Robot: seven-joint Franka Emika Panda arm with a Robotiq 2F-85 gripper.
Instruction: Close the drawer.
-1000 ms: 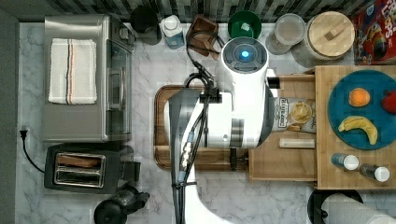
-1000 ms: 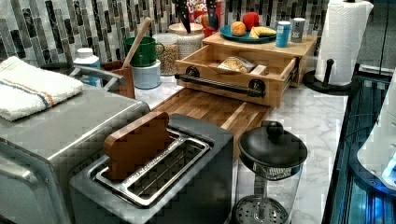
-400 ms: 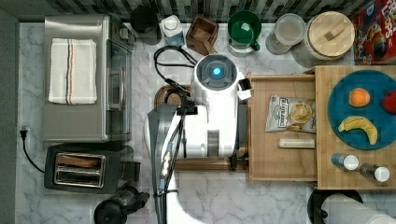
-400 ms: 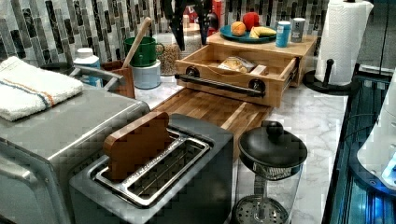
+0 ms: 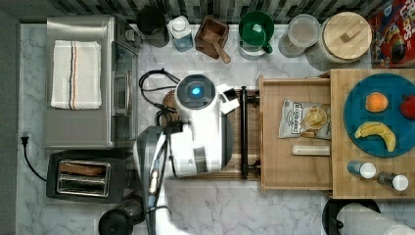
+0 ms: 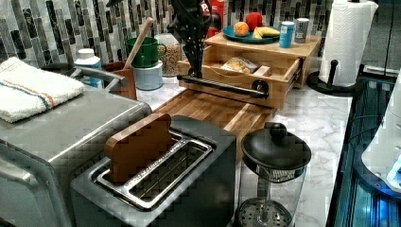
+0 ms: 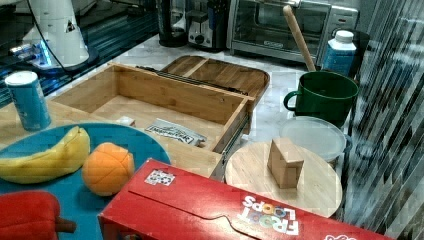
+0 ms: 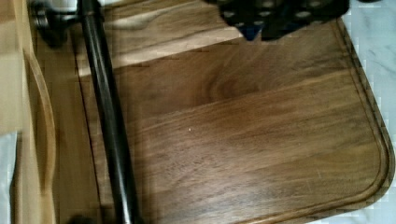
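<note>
Light wood makes up the drawer, which stands pulled out of its cabinet toward the top view's left, over the right end of the dark walnut cutting board. Its black bar handle faces the top view's left, and the bar's long axis runs up and down in the top view, parallel to the drawer front. The drawer's own long side runs the same way. A snack bag and a pale stick-shaped item lie flat inside it. In the left view the handle spans the drawer front just above the board. The white arm hangs over the cutting board, just beside the handle on the top view's left. The gripper reaches down at the far end of the handle in the left view; its fingers are nearly closed. On the cabinet top sits a blue plate with fruit.
</note>
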